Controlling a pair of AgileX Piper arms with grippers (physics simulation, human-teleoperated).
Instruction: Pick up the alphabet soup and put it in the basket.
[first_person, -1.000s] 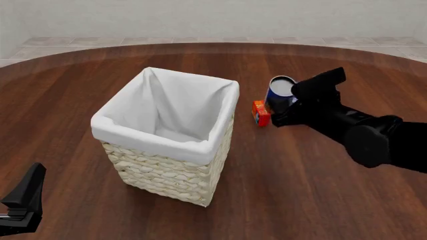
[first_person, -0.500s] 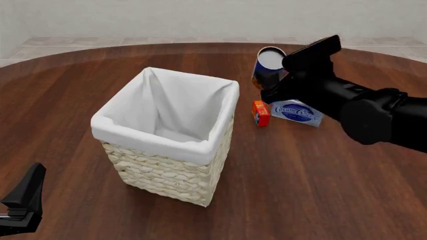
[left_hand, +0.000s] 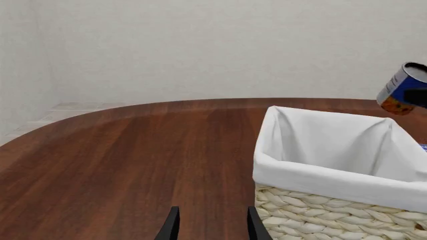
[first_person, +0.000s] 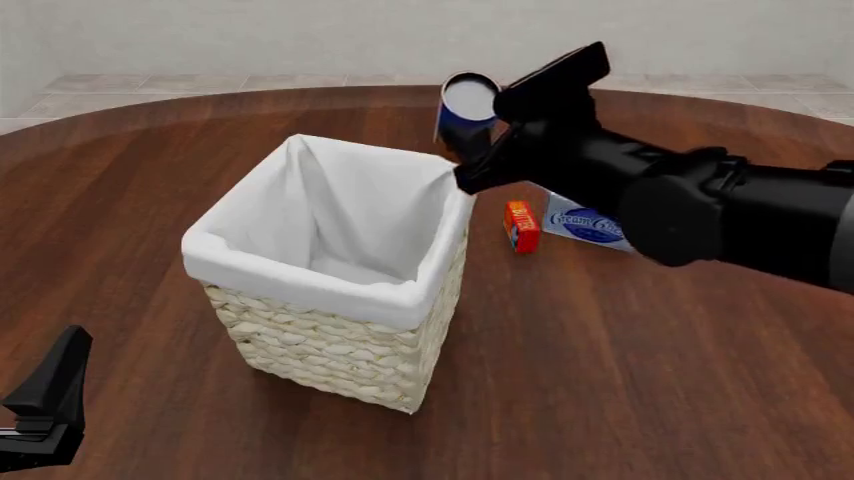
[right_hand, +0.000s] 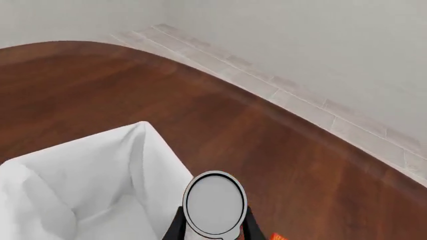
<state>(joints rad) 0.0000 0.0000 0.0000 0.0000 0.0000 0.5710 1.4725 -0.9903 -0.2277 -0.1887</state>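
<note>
The right gripper (first_person: 478, 150) was clamped on the alphabet soup (first_person: 465, 112), a finger on each side of the can, holding it in the air clear of the table (first_person: 641, 380). Taking the basket (first_person: 334, 268) as the landmark, the can hung tilted above the basket's far right corner, its silver-grey lid turned toward the front camera; in the right wrist view the lid (right_hand: 215, 202) sat between the two dark fingers (right_hand: 175, 227) with the white lining just beyond it. From the left wrist view the can (left_hand: 404, 90) showed high over the far side of the basket (left_hand: 337, 170). A small orange-red box (first_person: 521, 227) stood on the table just to the right of the basket, and a blue-and-white box (first_person: 589, 224) lay right beside it, farther from the basket. The left gripper (left_hand: 209, 227) sat low near the basket's near left side, its fingers apart and empty.
</note>
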